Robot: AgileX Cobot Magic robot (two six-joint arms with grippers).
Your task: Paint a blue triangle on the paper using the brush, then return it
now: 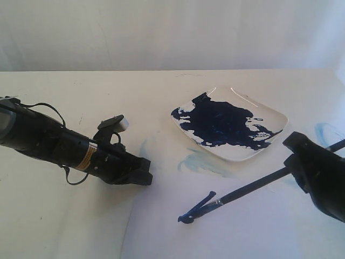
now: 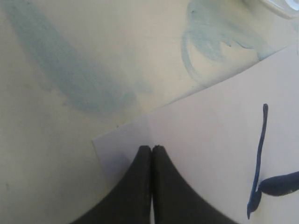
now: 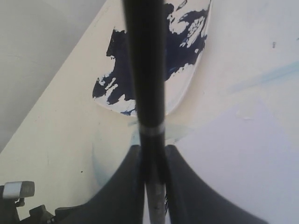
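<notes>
On the left, the left gripper (image 2: 152, 149) has its jaws together, and its tips appear to rest on the far left corner of the paper (image 2: 210, 154), probably pinning it to the table (image 1: 64, 226). It holds nothing. Pale blue stains (image 1: 202, 162) mark the table just beyond that corner.

Further right on the paper is a single thin blue line (image 1: 202, 202), slanted and dark. I judge it to be the first side of the blue triangle, so the task is in its early part: two sides remain to be painted, and then the brush has to be put back.

The brush (image 1: 253, 188) lies at a low angle, its dark-blue tip down on the paper where it meets the lower end of the line. Its black handle runs up and to the right into the right gripper (image 3: 152, 158), which is clamped on it well back from the bristles.

Behind the brush sits the square white plate (image 1: 280, 120), covered in dark-blue paint (image 1: 221, 124). It lies near the gripper but apart from it.
</notes>
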